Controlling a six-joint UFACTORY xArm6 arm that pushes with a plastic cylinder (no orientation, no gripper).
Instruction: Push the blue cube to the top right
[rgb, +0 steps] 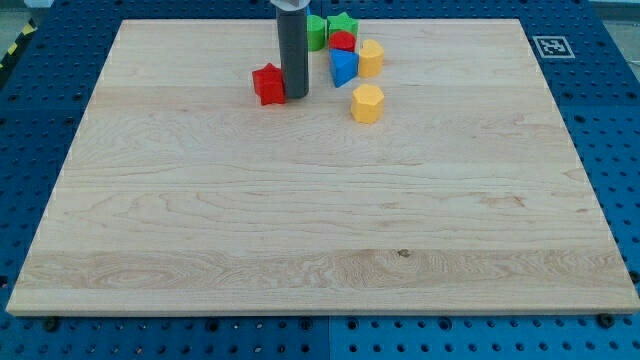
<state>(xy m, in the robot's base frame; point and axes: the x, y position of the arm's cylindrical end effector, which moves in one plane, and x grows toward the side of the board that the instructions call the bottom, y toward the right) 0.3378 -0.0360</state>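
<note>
My tip (296, 95) rests on the wooden board (320, 230) near the view's top, just right of a red star-shaped block (268, 84) and touching or nearly touching it. A blue block (343, 67), wedge-like in shape, lies a short way to the tip's right. No clear blue cube can be made out; the rod may hide something behind it.
Around the blue block cluster a red round block (342, 41), a green star-shaped block (343, 24), a green block (316, 31) partly hidden by the rod, a yellow block (371, 57) and a yellow hexagonal block (367, 103). A marker tag (552, 46) sits beyond the board's top right corner.
</note>
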